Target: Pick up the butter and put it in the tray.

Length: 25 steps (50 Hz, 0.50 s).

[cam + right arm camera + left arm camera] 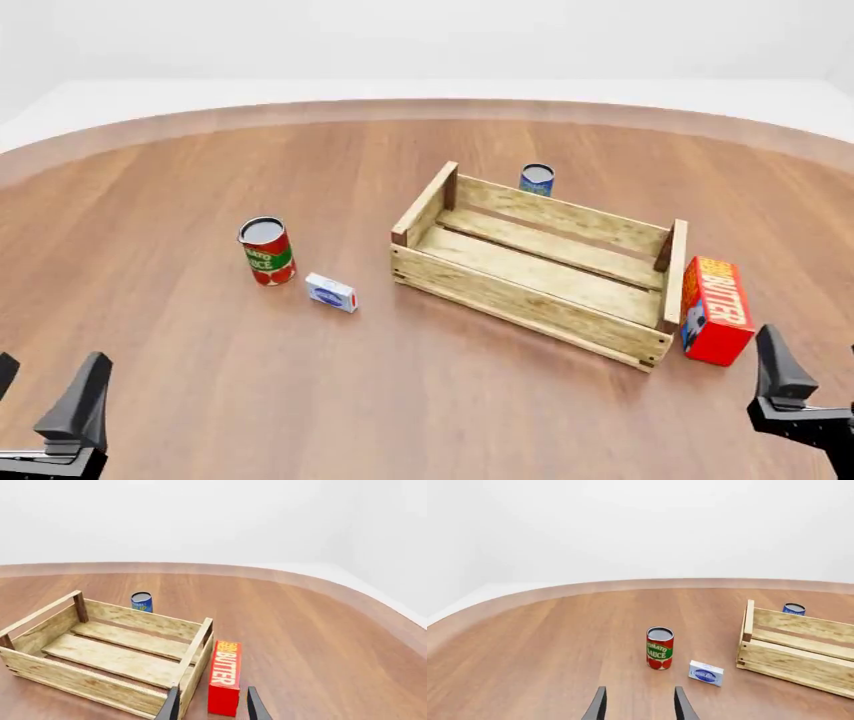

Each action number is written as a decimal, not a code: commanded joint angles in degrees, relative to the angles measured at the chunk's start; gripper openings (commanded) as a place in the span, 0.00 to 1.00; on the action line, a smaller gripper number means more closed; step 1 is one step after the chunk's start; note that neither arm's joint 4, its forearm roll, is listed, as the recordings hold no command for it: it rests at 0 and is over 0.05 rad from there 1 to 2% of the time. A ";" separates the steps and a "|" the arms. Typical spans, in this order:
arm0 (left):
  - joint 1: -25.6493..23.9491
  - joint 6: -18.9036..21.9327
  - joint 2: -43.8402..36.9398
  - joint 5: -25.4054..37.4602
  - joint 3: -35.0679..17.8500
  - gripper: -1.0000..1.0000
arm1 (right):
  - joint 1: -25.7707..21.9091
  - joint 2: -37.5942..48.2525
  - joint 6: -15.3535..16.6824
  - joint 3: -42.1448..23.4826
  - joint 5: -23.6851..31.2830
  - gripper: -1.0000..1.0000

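A simulated test scene is indicated, not a real room: a round wooden table (200, 330) is set against blank white walls, with flatly rendered grocery props, including a tomato sauce can (267, 251), placed on it.

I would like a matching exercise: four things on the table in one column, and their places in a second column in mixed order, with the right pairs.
Things:
1. butter
2. tomato sauce can
3. blue can
4. small white-and-blue box

Places:
A. behind the tray's far long side
B. against the tray's right end board
C. farthest left, standing upright
D. between the red can and the tray

Pairs: 1-B, 2-C, 3-A, 4-D
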<state>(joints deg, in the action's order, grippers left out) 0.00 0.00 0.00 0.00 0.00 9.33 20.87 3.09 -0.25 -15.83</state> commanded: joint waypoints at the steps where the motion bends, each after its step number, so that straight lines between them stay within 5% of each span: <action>1: 0.00 0.00 0.00 0.00 0.00 1.00 | 1.76 5.42 -0.11 0.12 -4.28 1.00; 25: 0.00 0.00 0.00 0.00 0.00 1.00 | 3.21 20.05 -0.37 0.14 -16.27 1.00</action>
<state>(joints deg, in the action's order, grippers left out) 0.00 0.00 0.00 0.00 0.00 11.82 35.08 2.76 -0.10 -27.40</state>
